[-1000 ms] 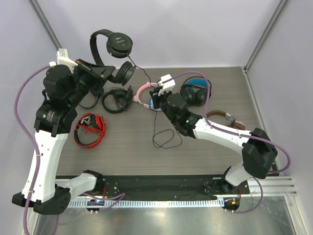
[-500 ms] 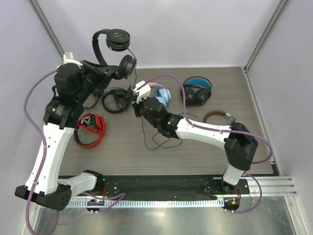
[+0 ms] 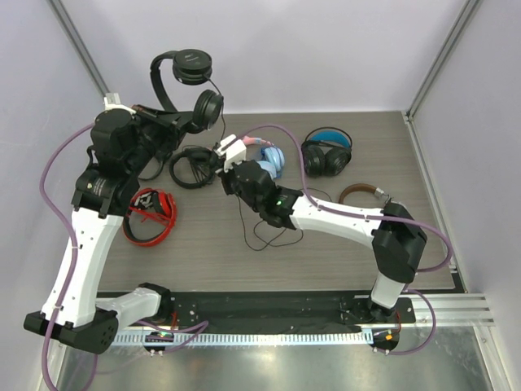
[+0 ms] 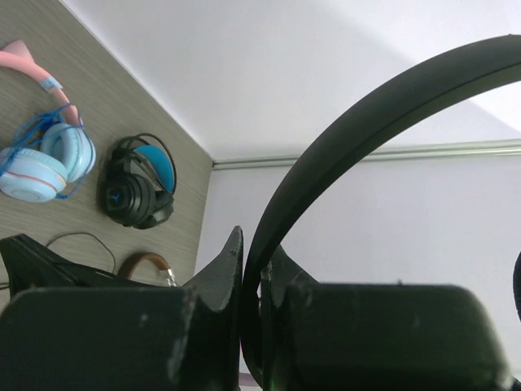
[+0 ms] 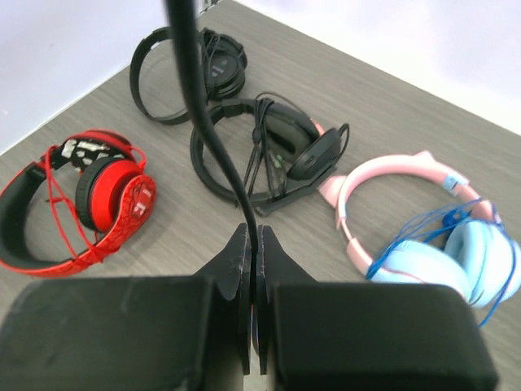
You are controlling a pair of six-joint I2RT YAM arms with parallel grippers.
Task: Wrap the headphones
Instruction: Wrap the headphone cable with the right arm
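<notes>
The slim black headphones (image 3: 191,67) hang in the air at the back left, held by their thin headband (image 4: 366,122). My left gripper (image 3: 181,120) is shut on that headband, which passes between the jaws in the left wrist view (image 4: 256,261). The thin black cable (image 3: 269,236) runs down from the earcups, and its slack lies looped on the table. My right gripper (image 3: 231,173) is shut on the cable (image 5: 203,106), pinching it between the fingertips (image 5: 254,236) well above the table.
On the table lie a red pair (image 3: 151,216), a black headset with a mic (image 5: 269,147), a pink-and-blue pair (image 3: 264,159), a bulky black pair with blue lining (image 3: 326,155) and a brown headband (image 3: 366,195). Walls close the back and both sides.
My right gripper has moved left with the cable, from beside the pink-and-blue pair to the black headset. The left gripper has turned the held headphones slightly.
</notes>
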